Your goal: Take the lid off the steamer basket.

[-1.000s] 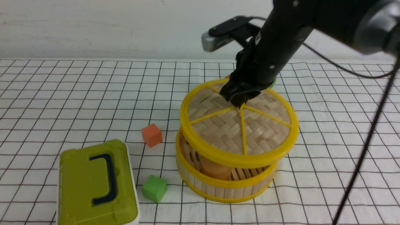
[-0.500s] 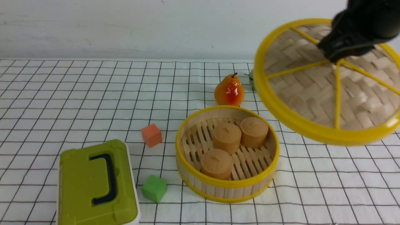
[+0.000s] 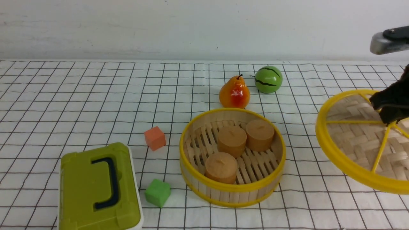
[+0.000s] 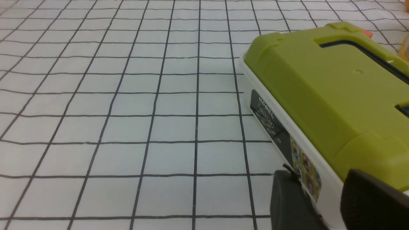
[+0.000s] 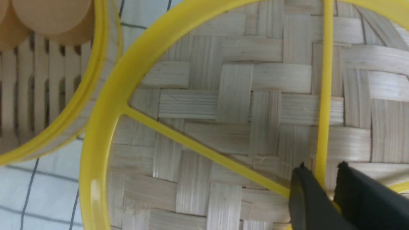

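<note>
Lid point(image 3: 351, 142) now lower, right of steamer basket point(image 3: 230, 188), right claw point(image 3: 390, 121) narrow around its centre

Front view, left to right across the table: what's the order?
olive-green box → orange cube → steamer basket → lid, held by the right tool. Left out: green cube, which overlaps the orange cube; pear and green ball, which overlap the basket.
</note>
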Tool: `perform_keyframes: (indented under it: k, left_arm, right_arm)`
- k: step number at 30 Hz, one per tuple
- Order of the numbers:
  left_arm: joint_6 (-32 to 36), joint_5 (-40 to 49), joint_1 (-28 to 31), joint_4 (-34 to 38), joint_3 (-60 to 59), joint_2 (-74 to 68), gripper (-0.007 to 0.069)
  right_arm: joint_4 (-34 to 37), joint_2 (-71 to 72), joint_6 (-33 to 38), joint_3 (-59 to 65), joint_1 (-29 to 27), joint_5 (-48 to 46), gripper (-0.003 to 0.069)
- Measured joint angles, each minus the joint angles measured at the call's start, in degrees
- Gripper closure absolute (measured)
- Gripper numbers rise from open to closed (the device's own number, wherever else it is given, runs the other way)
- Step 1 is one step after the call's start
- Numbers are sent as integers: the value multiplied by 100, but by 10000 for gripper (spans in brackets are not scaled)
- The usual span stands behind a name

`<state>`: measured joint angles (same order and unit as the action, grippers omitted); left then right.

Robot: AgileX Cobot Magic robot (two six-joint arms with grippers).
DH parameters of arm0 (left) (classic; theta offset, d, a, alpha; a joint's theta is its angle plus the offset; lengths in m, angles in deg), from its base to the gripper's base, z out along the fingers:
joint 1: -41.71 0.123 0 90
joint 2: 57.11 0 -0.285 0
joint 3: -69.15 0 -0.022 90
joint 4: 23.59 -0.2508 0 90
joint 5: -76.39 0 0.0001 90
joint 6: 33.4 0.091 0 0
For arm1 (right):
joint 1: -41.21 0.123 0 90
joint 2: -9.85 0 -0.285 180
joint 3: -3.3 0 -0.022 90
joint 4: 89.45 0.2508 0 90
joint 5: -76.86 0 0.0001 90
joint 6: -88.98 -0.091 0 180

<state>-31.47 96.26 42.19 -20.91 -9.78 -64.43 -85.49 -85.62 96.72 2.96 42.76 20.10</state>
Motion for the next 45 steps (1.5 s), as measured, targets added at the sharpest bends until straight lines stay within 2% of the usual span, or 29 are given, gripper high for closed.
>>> perform_keyframes:
  k: [6, 18, 21, 24, 25, 27, 32, 36, 38, 41, 42, 43, 44, 45]
  left_arm:
    - [0, 0, 0, 0, 0, 0, 386]
    - [0, 0, 0, 0, 0, 0, 385]
    - [0, 0, 0, 0, 0, 0, 385]
    - [0, 0, 0, 0, 0, 0, 385]
    - [0, 0, 0, 0, 0, 0, 385]
    - [0, 0, 0, 0, 0, 0, 385]
    - [0, 0, 0, 0, 0, 0, 385]
    - [0, 0, 0, 0, 0, 0, 385]
    - [0, 0, 0, 0, 0, 0, 385]
    - [0, 0, 0, 0, 0, 0, 385]
    - [0, 0, 0, 0, 0, 0, 385]
    - [0, 0, 0, 0, 0, 0, 385]
    - [0, 0, 0, 0, 0, 0, 385]
    - [0, 0, 0, 0, 0, 0, 385]
  right_arm:
    - [158, -1045, 38, 17, -38, 943, 554]
    - [311, -1998, 27, 22, -38, 1296, 549]
    - [341, -1971, 27, 22, -38, 1333, 522]
    - [384, -1804, 27, 22, -38, 1298, 438]
    - [409, -1649, 27, 22, -38, 1220, 390]
    - [454, -1357, 27, 22, -38, 1120, 347]
    - [495, -316, 27, 86, -38, 920, 321]
    - [648, 791, 27, 521, -38, 982, 384]
    - [758, 1535, 27, 1001, -38, 1163, 456]
    - [811, 2162, 27, 1471, -38, 1350, 528]
    - [870, 2667, 27, 1858, -38, 1496, 586]
    - [880, 2791, 27, 1906, -38, 1509, 594]
    - [1004, 3285, 27, 2310, -38, 1636, 654]
    - [1023, 3344, 27, 2352, -38, 1636, 654]
